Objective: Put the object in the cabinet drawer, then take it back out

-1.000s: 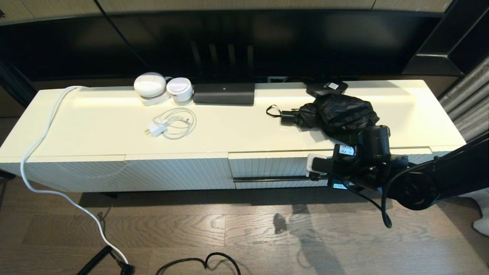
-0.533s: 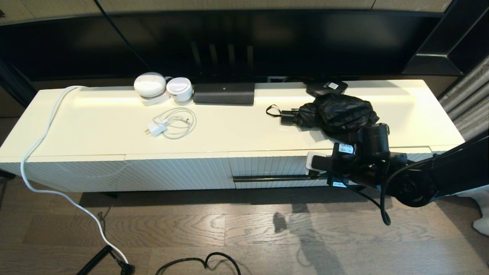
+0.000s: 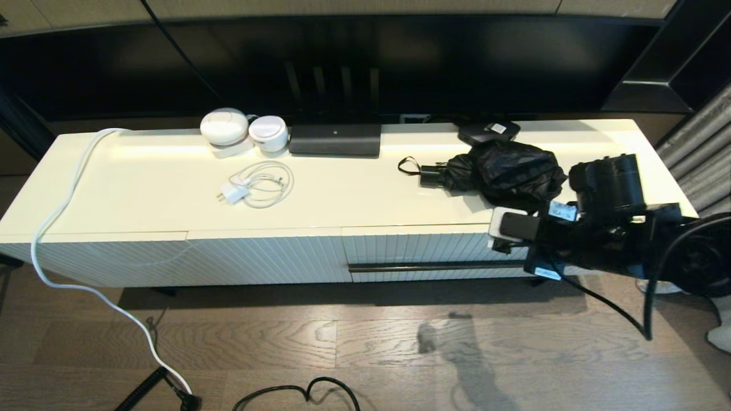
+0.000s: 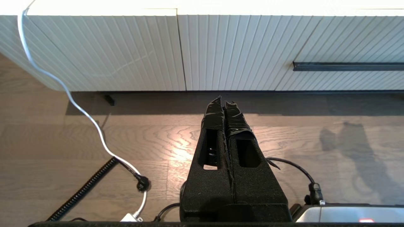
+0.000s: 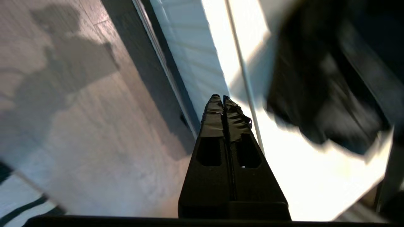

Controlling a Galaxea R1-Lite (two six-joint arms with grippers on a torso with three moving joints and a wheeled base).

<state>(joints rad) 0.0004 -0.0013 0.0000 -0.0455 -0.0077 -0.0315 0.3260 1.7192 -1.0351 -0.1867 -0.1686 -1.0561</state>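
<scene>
The black folding umbrella lies on the cabinet top at the right, with its short handle and wrist loop pointing left. Below it the ribbed cream drawer is pushed in, and nothing touches its black bar handle. My right gripper is shut and empty, level with the cabinet's front top edge, just in front of the umbrella's right end. The right arm reaches in from the right. My left gripper is shut and empty, high over the floor, facing the cabinet front.
On the cabinet top are two white round devices, a coiled white charger cable, a long black box and a small flat black box with a white label. A white cord runs down to the floor. Black cables lie on the wood floor.
My right gripper has come off the drawer's bar handle and moved right and upward, to the cabinet's top edge beside the umbrella. The drawer and umbrella have not moved.
</scene>
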